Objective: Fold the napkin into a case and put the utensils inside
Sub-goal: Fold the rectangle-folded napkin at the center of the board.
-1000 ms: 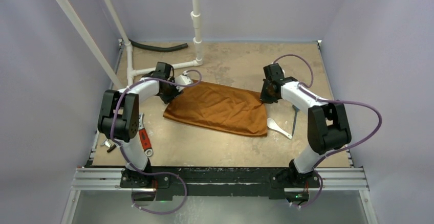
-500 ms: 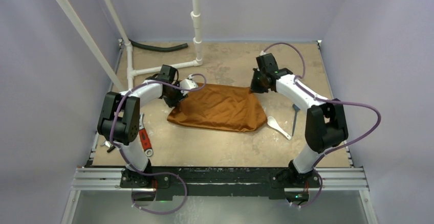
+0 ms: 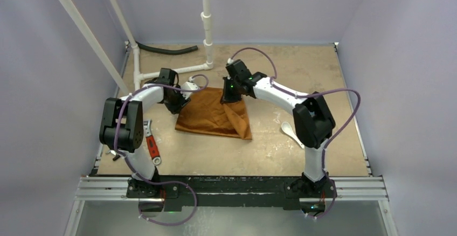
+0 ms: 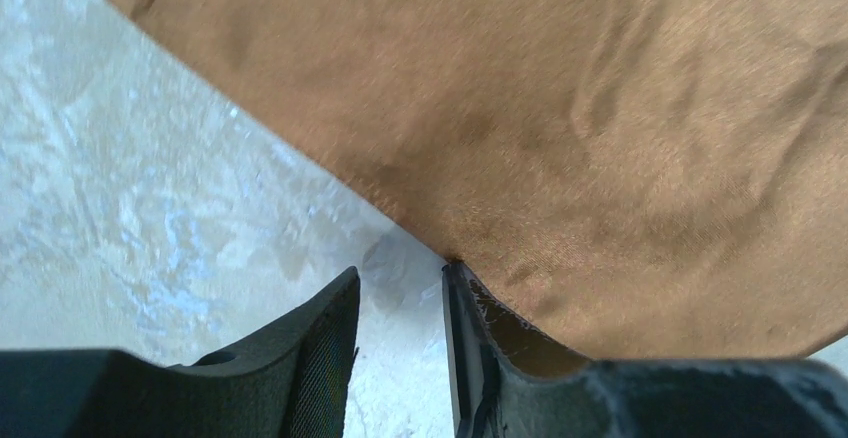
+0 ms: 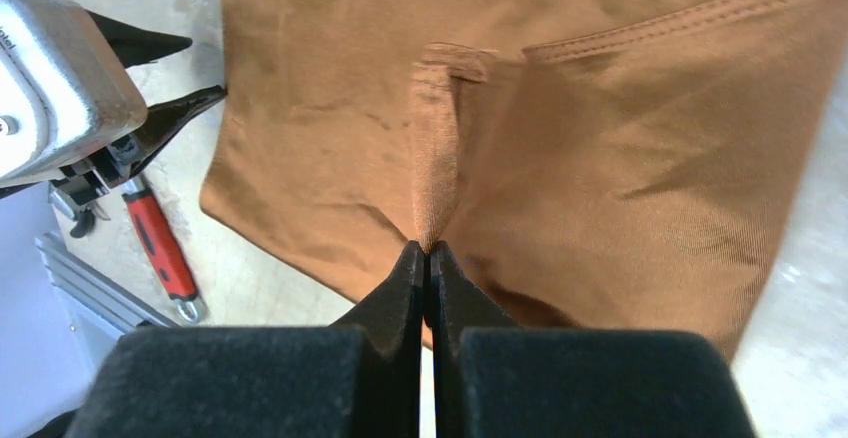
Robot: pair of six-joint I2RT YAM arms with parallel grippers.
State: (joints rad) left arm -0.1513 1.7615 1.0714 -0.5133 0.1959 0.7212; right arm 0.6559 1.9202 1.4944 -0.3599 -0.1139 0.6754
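Folding partway: right jaws clamp a pinch of doubled napkin (image 3: 210,118); left jaws part-open, empty; spoon (image 3: 286,130) lies outside, toward desk's (image 3: 302,69) right edge.

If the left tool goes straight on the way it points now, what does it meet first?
Probably the napkin: its edge lies right before the left tool, seemingly touching it on one side.

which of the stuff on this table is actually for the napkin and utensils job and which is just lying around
For the job:
- napkin
- white spoon

Just lying about:
- red-handled tool
- white pipe frame
- black hose
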